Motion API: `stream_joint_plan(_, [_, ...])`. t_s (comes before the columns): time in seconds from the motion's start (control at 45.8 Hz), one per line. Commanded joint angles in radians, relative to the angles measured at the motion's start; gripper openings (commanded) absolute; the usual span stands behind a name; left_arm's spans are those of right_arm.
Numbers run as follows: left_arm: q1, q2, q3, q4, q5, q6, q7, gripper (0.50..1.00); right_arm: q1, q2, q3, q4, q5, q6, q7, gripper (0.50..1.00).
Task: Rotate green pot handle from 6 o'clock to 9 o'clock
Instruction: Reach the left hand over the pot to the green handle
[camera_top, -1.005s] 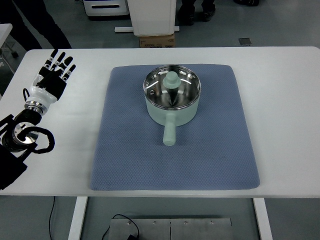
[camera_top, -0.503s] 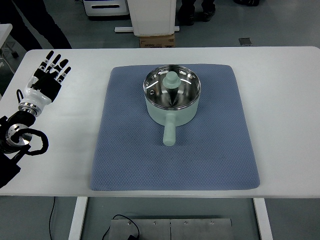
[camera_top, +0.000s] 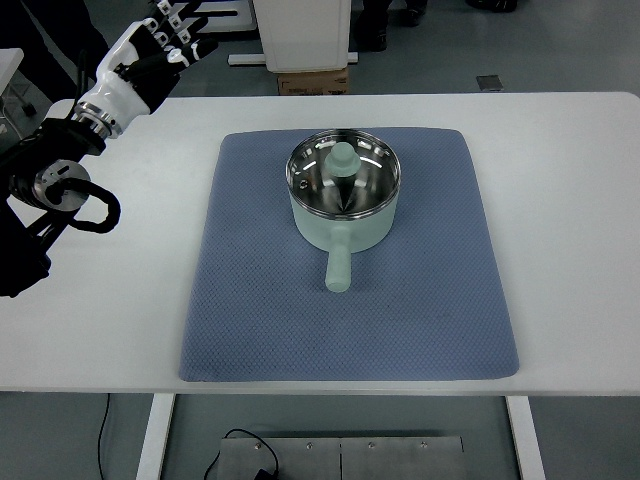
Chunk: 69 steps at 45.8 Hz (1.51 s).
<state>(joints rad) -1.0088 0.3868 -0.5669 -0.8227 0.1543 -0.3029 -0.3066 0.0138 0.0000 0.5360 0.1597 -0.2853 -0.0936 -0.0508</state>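
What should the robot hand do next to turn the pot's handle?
Probably bring the left hand down toward the handle. That hand is far off, up past the table's back left corner, holding nothing, while the green pot sits on the blue mat, handle at 6 o'clock.

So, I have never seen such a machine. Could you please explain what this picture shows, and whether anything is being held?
One camera looks steeply down from the robot's own side. The black-and-white arm at the upper left ends in the robot's left hand, a mechanical hand with its fingers spread, holding nothing. The right arm is not visible. On the white table lies a blue mat. On it stands a green pot with a shiny inside; its handle points toward the camera. Nothing touches the pot.
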Motion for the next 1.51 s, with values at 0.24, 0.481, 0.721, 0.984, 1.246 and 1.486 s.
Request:
stream_joint_plan(0.24, [-0.191, -0.077, 0.248, -0.107, 0.125, -0.110, 0.003, 1.000, 0.000, 0.000, -0.001, 0.001, 0.000, 0.000, 0.000, 1.000])
stream_joint_plan(0.481, [-0.254, -0.183, 0.355, -0.142, 0.188, -0.245, 0.184, 1.000, 0.000, 0.000, -0.001, 0.001, 0.000, 0.000, 0.000, 1.000])
stream_joint_plan(0.721, [-0.297, -0.192, 0.372, -0.246, 0.188, -0.308, 0.280, 1.000, 0.000, 0.000, 0.001, 0.000, 0.000, 0.000, 0.000, 1.000])
stream_joint_plan(0.984, [-0.382, -0.177, 0.561, -0.268, 0.189, -0.308, 0.340, 1.000, 0.000, 0.000, -0.001, 0.000, 0.000, 0.000, 0.000, 1.000])
stream_joint_plan(1.246, [-0.406, -0.178, 0.667, -0.269, 0.192, -0.308, 0.374, 1.000, 0.000, 0.000, -0.001, 0.000, 0.000, 0.000, 0.000, 1.000])
stream_joint_plan(1.486, [-0.418, -0.177, 0.690, -0.268, 0.241, -0.308, 0.374, 1.000, 0.000, 0.000, 0.001, 0.000, 0.000, 0.000, 0.000, 1.000])
